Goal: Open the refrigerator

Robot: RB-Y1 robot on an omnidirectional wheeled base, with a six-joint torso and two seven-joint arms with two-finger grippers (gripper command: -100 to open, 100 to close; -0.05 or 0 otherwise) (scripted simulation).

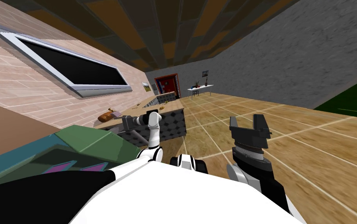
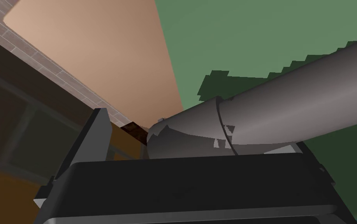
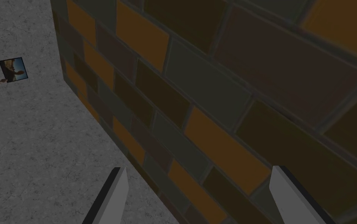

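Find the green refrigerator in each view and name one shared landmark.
Head view: refrigerator low left, below the window.
Left wrist view: refrigerator green, behind the grey handle.
Right wrist view: right gripper open, raised toward the ceiling.
Shared landmark: left gripper, open at the handle.

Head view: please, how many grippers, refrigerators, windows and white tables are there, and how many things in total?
Grippers: 2 (left gripper, right gripper)
Refrigerators: 1 (green refrigerator)
Windows: 1 (window)
White tables: 1 (white table)
Total: 5
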